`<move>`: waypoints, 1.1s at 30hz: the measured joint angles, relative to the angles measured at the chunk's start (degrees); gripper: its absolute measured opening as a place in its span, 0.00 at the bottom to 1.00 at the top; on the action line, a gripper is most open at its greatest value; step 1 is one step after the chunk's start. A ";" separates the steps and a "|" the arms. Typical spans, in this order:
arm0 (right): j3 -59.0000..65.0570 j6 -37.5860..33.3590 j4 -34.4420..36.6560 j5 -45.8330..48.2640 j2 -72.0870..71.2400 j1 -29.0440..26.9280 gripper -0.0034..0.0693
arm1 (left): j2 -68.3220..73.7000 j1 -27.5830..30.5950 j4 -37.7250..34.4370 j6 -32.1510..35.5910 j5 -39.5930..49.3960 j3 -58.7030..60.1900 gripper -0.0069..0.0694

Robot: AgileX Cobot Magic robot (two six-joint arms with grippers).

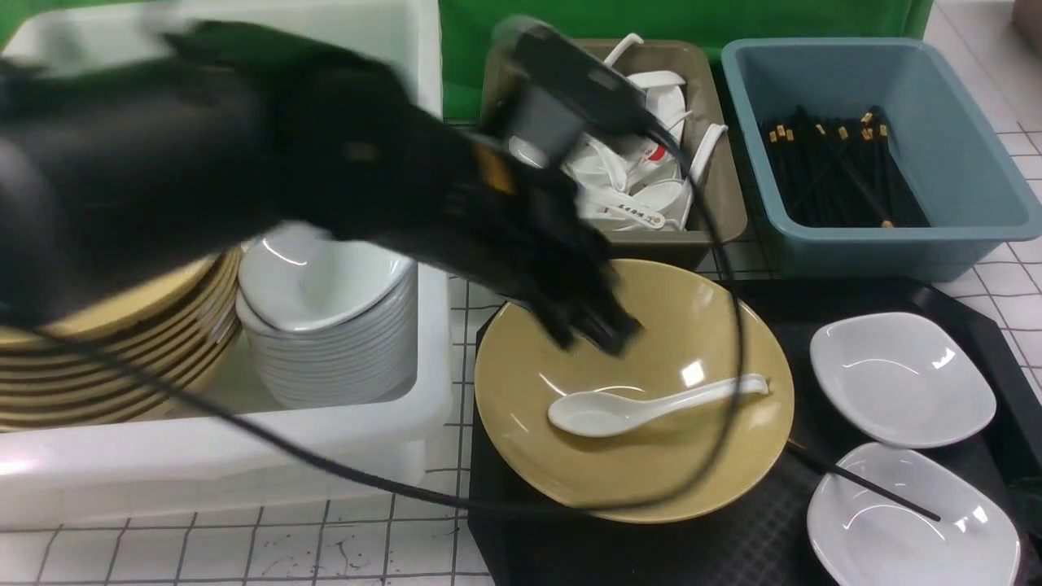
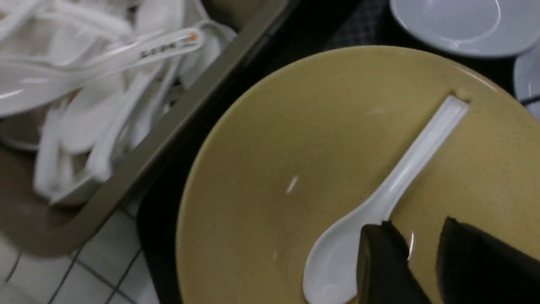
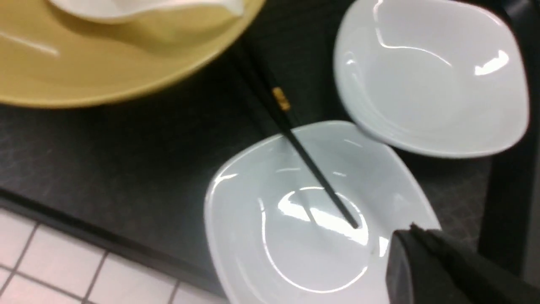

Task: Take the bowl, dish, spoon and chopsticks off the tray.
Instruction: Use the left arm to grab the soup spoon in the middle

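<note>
left claw (image 2: pixel 415 224), fingers (image 2: pixel 384 266) parted, hangs over the spoon (image 2: pixel 405 169) in the bowl (image 2: pixel 274 147) at the tray's (image 1: pixel 733 545) left edge; i'd straddle its handle squarely before pinching.

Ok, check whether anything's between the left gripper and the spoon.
Nothing visible is. The spoon lies bare in the bowl, and the left gripper is close over its scoop end with jaws parted. The chopsticks lie off to the side, past the bowl's rim.
</note>
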 joint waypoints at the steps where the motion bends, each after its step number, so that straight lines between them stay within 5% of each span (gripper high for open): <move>1: 0.00 0.00 0.00 0.32 0.00 0.50 0.10 | 2.48 -0.88 0.49 2.47 0.85 -1.47 0.37; 5: 0.00 -0.20 0.23 1.05 0.00 1.08 0.10 | 10.60 -2.15 2.42 8.38 1.88 -5.15 0.48; 11: 0.00 -0.57 0.65 0.34 0.00 1.08 0.10 | 18.83 -2.15 3.56 11.23 -0.67 -6.94 0.49; 21: 0.00 -0.61 0.88 -0.86 0.00 1.08 0.10 | 22.72 -2.15 -1.30 18.04 -1.67 -7.06 0.30; 31: 0.00 -0.61 0.88 -1.30 0.00 1.08 0.10 | 20.48 -2.15 -3.03 15.31 -0.74 -8.92 0.26; 33: 0.00 -0.61 0.88 -1.57 0.00 1.08 0.10 | 18.20 -1.61 -4.27 14.77 -3.08 -13.00 0.14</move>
